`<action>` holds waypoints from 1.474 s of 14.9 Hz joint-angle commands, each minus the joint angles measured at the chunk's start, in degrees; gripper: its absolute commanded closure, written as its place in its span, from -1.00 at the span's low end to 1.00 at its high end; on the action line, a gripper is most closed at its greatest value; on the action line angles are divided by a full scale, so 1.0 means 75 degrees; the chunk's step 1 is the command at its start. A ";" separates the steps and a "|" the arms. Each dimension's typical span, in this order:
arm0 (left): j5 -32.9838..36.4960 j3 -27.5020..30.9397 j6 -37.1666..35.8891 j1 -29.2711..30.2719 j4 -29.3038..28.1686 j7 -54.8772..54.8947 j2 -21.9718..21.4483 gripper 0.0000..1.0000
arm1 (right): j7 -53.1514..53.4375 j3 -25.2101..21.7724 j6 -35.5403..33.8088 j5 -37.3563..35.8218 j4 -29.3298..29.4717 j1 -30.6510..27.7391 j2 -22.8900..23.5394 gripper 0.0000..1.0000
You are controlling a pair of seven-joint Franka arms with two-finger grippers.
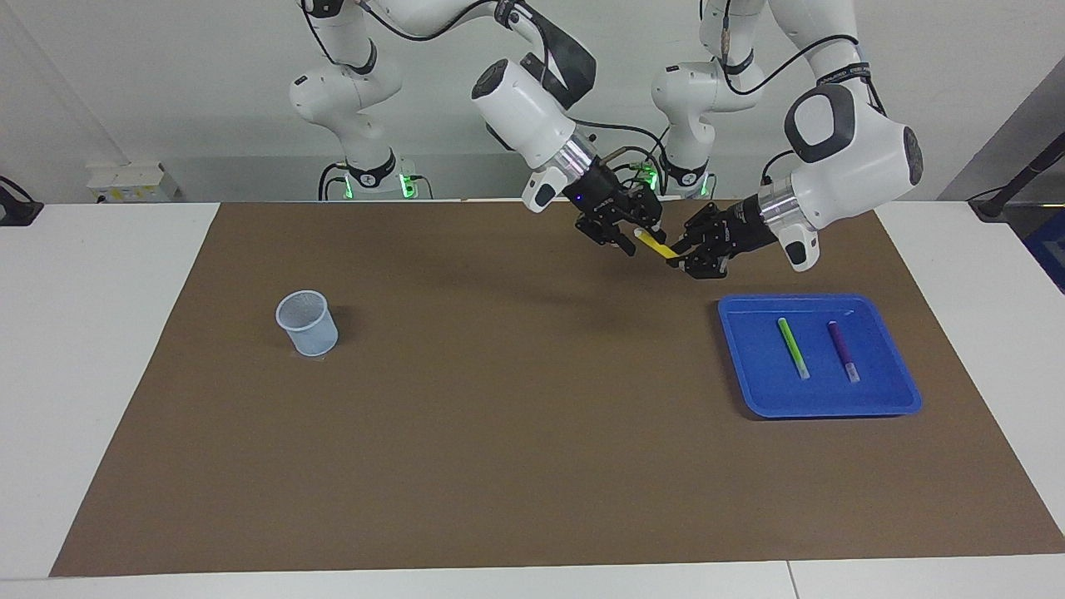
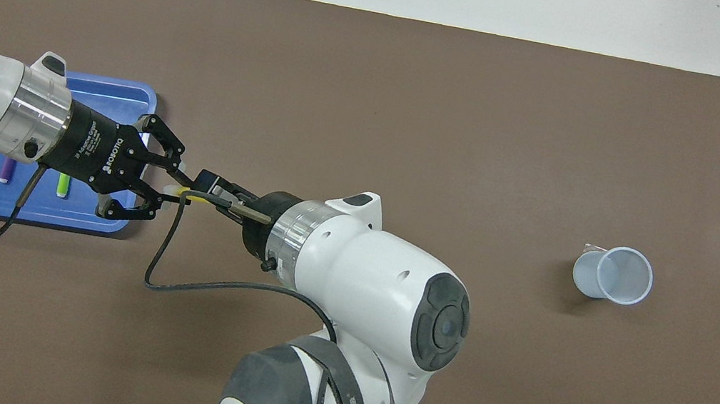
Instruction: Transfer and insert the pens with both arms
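- Two large arms, the left arm (image 1: 849,158) and the right arm (image 1: 532,108), are built of rounded, glossy white shells.
- Dark grey caps are set into the joints; a round one with concentric rings is seen on the right arm (image 2: 445,324).
- A ribbed silver metal ring is fitted at each wrist, ahead of a black gripper body.
- The left gripper (image 2: 167,189) is made of black linked fingers, and white "ROBOTIQ" lettering is printed along its body.
- The right gripper (image 1: 636,233) is black too.
- Black cables are looped along both arms.
- A black band with white lettering is wrapped around the left arm's upper link.
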 commanded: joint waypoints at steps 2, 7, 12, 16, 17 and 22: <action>-0.0169 0.0047 -0.0025 -0.0043 -0.0275 -0.0118 -0.0286 1.00 | -0.0087 0.0030 0.0096 0.0183 0.0121 -0.0009 0.0060 -0.17; -0.0216 0.0047 -0.0025 -0.0055 -0.0275 -0.0165 -0.0321 1.00 | -0.0017 0.0042 0.0096 0.0195 0.0110 0.0190 0.0060 -0.08; -0.0228 0.0047 -0.0037 -0.0055 -0.0275 -0.0176 -0.0321 1.00 | -0.0064 0.0042 0.0073 0.0195 0.0110 0.0167 0.0071 0.18; -0.0228 0.0047 -0.0037 -0.0055 -0.0275 -0.0176 -0.0321 1.00 | -0.0134 0.0030 0.0061 0.0183 0.0121 0.0131 0.0083 0.18; -0.0228 0.0047 -0.0037 -0.0055 -0.0275 -0.0176 -0.0333 1.00 | -0.0146 0.0030 0.0073 0.0183 0.0121 0.0120 0.0071 0.18; -0.0227 0.0047 -0.0049 -0.0055 -0.0275 -0.0176 -0.0380 1.00 | -0.0146 0.0030 0.0108 0.0183 0.0121 0.0119 0.0083 0.45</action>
